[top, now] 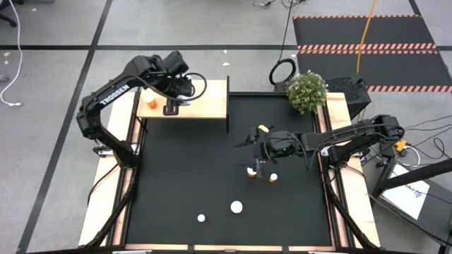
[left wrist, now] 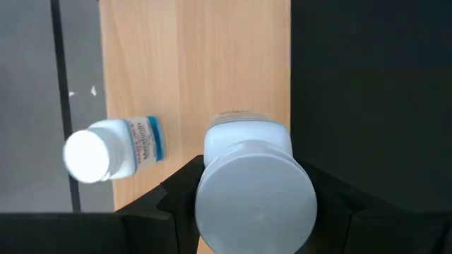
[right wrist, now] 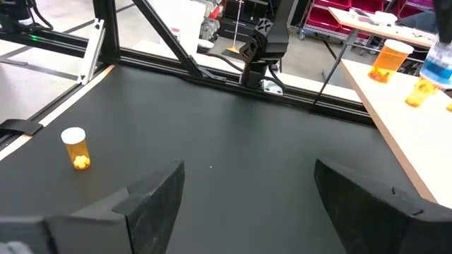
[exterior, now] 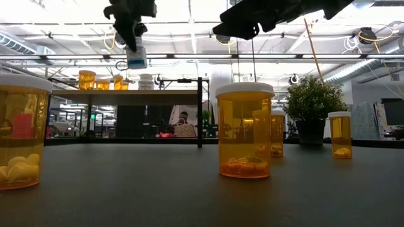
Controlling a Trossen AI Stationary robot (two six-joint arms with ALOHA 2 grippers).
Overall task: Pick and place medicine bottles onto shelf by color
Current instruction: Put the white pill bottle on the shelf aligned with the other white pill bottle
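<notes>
Black-matted counter (top: 212,162), left claw (left wrist: 251,212) clamped on a white bottle (left wrist: 251,183) above the wooden shelf (top: 205,99), right claw (right wrist: 247,190) spread apart over mid-counter near orange bottles (top: 251,173)

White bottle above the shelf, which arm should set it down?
Left. Its gripper already holds the white bottle over the shelf, beside another white bottle. The right gripper hangs open over the mat.

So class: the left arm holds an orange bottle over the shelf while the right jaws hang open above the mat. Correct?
Not quite. The bottle held by the left gripper is white, as the left wrist view shows. It is over the shelf, and the right gripper is open.
</notes>
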